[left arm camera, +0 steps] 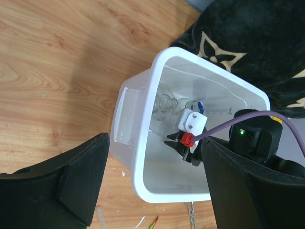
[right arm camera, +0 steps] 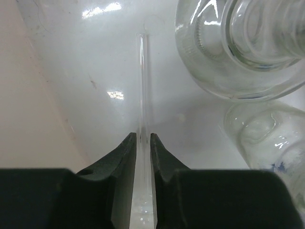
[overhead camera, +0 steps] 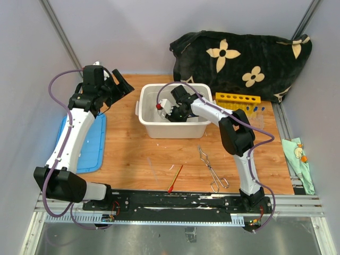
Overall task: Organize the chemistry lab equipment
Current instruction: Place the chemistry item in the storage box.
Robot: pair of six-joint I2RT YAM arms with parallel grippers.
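Glass thin rod (right arm camera: 143,81) runs along the white tub (overhead camera: 147,126) floor mid-frame with beakers (right arm camera: 238,43) at upper right, so it's partly sorted imo. The right gripper (right arm camera: 143,139) straddles the rod with barely parted jaws, can't tell if it's pinching. The left gripper (overhead camera: 118,84) gapes wide at upper left, empty. Left to do: metal tongs (overhead camera: 212,169) and red-tipped stick (overhead camera: 176,178) lower centre, yellow rack (overhead camera: 237,99) and blue-capped tubes (overhead camera: 257,110) upper right. Nothing seems to block them.

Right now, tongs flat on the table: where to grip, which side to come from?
Grip the metal tongs at the narrow shank between tips and loop handles, coming straight down, fingers across it. They lie flat on the table, so a side approach likely finds nothing to pinch.
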